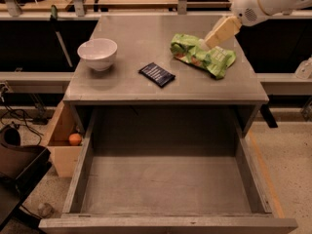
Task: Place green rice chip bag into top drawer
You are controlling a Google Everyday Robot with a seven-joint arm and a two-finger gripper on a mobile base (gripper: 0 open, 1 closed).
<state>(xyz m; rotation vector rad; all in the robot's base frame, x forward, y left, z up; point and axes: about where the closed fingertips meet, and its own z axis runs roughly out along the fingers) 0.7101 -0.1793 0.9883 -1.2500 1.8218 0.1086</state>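
Note:
The green rice chip bag (204,56), crumpled light-green foil with orange-red patches, lies on the grey tabletop (141,33) at the back right. My gripper (209,41), cream-coloured, comes in from the upper right and sits right at the bag's top edge, near its middle. I cannot tell if it touches the bag. The top drawer (79,179) is pulled fully open below the table's front edge. It is a wide grey box with a bare bottom.
A white bowl (98,53) stands at the table's left. A small flat dark-blue packet (156,74) lies in the middle near the front. A wooden crate (61,145) holding an orange ball (74,139) sits on the floor at the left, by a dark object (19,165).

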